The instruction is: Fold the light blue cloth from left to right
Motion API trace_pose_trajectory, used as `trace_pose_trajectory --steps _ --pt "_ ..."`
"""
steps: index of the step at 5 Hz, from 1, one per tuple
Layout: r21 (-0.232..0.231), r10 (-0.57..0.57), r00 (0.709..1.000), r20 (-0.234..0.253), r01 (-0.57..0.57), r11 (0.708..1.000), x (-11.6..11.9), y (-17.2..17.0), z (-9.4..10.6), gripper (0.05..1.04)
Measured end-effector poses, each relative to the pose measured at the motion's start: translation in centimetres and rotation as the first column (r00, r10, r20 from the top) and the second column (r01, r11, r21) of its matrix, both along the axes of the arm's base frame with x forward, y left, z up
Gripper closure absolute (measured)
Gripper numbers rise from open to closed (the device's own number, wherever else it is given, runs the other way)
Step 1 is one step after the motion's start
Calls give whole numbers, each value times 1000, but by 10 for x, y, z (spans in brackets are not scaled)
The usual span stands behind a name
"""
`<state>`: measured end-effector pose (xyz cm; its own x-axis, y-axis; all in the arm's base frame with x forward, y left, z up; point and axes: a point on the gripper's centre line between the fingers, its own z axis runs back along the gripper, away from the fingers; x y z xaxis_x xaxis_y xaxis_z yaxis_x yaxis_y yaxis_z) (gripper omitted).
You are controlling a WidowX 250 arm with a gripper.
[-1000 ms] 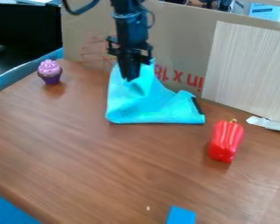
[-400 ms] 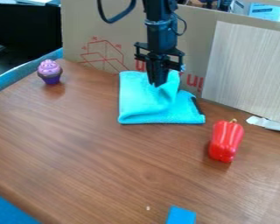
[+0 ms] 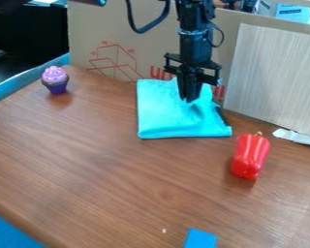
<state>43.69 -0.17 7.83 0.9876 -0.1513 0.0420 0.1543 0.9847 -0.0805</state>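
Camera view — gripper (image 3: 189, 99), fingers together, pinches turquoise cloth (image 3: 164, 117) on wooden table (image 3: 118, 184) — toy red bell pepper (image 3: 251, 156) nearby.

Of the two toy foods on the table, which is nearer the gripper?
The red pepper, right of the blue cloth; the purple-topped cupcake stands farther off, far left.

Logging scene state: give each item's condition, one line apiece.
Blue cloth: flat at the near side, bunched slightly under the gripper
Gripper: pointing down, at the cloth
Red pepper: whole, lying on the table
Cupcake: upright, whole
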Motion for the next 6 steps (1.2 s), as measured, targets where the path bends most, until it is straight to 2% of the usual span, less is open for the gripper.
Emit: trace_pose_trajectory --steps 1,2,3,4,5,6 --pt "0 -8 1000 -4 8 1000 0 -7 -1 861" --pt "-12 -6 1000 9 6 1000 1 -9 -3 606" --pt "-22 -7 1000 11 7 1000 2 -11 -4 298" --pt "-73 10 1000 3 -10 997 1 -13 -1 91" --pt "-116 21 999 46 -16 993 -6 -3 19 83" --pt "-162 29 989 144 -6 987 -20 14 65 83"
